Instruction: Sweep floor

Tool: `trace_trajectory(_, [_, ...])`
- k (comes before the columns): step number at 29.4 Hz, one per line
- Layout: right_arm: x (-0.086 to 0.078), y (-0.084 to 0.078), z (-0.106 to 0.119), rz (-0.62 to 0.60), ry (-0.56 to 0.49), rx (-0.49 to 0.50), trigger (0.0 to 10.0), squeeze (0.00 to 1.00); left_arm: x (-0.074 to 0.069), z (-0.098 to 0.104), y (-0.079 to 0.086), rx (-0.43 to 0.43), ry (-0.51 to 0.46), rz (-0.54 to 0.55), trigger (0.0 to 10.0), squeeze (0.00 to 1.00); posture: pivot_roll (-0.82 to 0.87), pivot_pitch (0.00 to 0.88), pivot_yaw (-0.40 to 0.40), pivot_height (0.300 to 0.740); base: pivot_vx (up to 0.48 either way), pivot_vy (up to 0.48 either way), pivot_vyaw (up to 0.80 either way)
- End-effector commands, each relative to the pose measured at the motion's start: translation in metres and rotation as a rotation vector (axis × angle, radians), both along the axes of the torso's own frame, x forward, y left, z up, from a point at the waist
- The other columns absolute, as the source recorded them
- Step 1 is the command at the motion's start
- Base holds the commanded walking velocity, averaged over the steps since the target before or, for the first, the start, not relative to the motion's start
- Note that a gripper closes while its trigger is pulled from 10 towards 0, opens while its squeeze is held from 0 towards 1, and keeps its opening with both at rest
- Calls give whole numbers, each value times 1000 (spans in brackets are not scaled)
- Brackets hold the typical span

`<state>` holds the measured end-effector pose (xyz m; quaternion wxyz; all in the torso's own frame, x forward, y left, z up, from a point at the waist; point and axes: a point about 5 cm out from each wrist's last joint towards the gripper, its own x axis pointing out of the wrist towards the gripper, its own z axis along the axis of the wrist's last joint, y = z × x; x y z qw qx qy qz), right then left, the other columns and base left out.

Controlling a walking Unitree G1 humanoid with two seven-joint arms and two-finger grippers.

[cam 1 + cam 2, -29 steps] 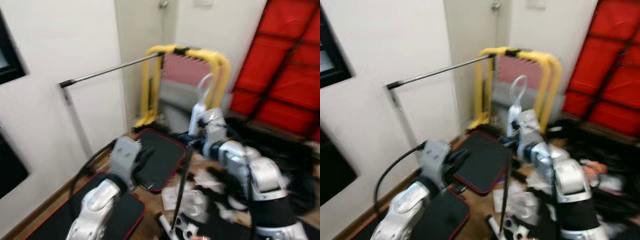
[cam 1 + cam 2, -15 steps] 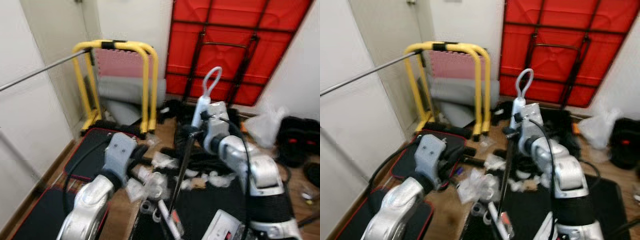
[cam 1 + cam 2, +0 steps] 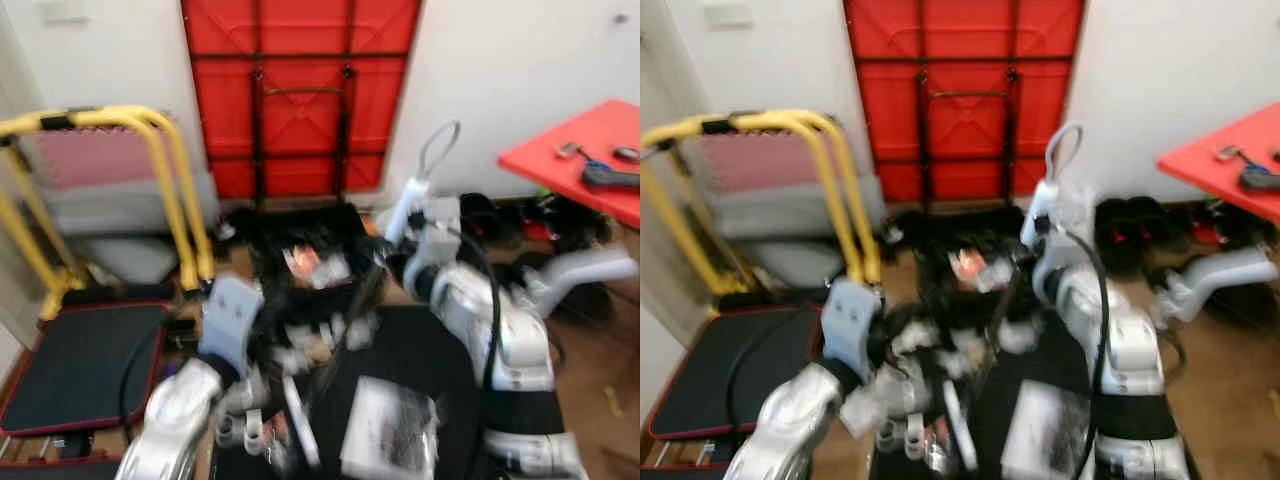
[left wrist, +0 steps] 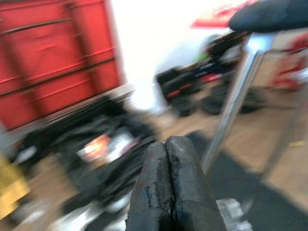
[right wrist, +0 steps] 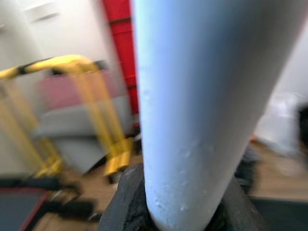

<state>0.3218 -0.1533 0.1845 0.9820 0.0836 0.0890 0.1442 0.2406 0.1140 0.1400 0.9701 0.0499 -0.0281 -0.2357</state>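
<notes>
the two head views look forward and down from above the arms, side by side, and share nearly the whole room: the red folded table (image 3: 300,95) on the far wall, the yellow frame (image 3: 770,190), the black mat (image 3: 75,365). the left wrist view looks along the pressed-together fingers (image 4: 171,187) toward that same red panel (blurred). the right wrist view sits very close against the broom handle (image 5: 202,106), facing the yellow frame.

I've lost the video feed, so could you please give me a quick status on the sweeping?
Right gripper clamped on the broom handle. Left gripper shut, empty, held low. Litter and black mat ahead; views blurred.
</notes>
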Motion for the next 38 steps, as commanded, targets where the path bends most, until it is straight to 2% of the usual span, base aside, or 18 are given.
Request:
trace_trajectory(1, [2,7,13,19,-69,15,10000,0,-2,-1,3,3,9,4,10000,0,-85,0,-71,740,0,0,-800])
trace_trajectory(6, [1,8,15,21,-92,31,10000,0,-3,1,5,-18,12,22,10000,0,-85,5,-74,740,0,0,-160])
trace_trajectory(20, [4,12,27,40,-211,156,10000,0,-5,4,6,-30,9,58,10000,0,-71,32,-82,740,0,0,0])
trace_trajectory(28, [8,11,23,33,-215,171,10000,0,-9,6,5,-31,9,63,10000,0,-63,47,-81,740,0,0,0])
trace_trajectory(33, [14,17,22,28,-230,214,10000,0,-19,9,5,-46,24,67,10000,0,-52,90,-75,740,0,0,0])
trace_trajectory(38, [16,21,21,37,-227,234,10000,0,-22,10,4,-38,22,67,10000,0,-48,106,-73,740,0,0,0])
